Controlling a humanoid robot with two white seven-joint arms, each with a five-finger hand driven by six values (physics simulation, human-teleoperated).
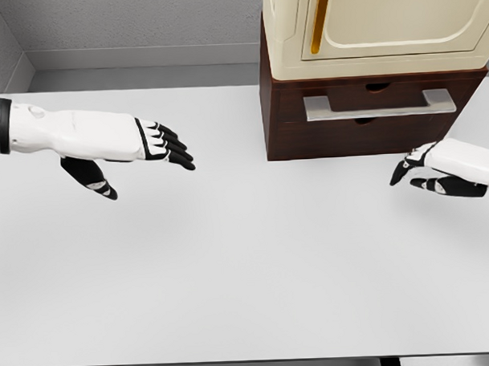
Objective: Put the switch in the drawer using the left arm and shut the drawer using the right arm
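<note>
- Reaching in from the left edge, the left robot hand (151, 144) hovers over the white table (231, 272), its 4 black-tipped fingers (176, 149) stretched out straight toward the right and the thumb (92, 178) hanging down below the palm; it holds nothing.
- At the right edge, the right robot hand (437, 172) comes in low over the table, fingers loosely bent and pointing left, also holding nothing.
- Both hands are well apart, one on each side of the table.
- A dark brown wooden cabinet (286, 117) stands at the back right of the table, with a cream-coloured box-like appliance (384, 25) resting on top of it.
- The cabinet front carries a drawer (378, 94) with a flat grey handle (378, 104) running across it; the drawer front looks flush with the cabinet, so it appears closed.
- The right robot hand sits just below and to the right of the cabinet's lower corner, not touching it.
- No switch can be made out on the table or near either hand, so I cannot tell where it is.
- A grey wall (126, 26) rises behind the table.
</note>
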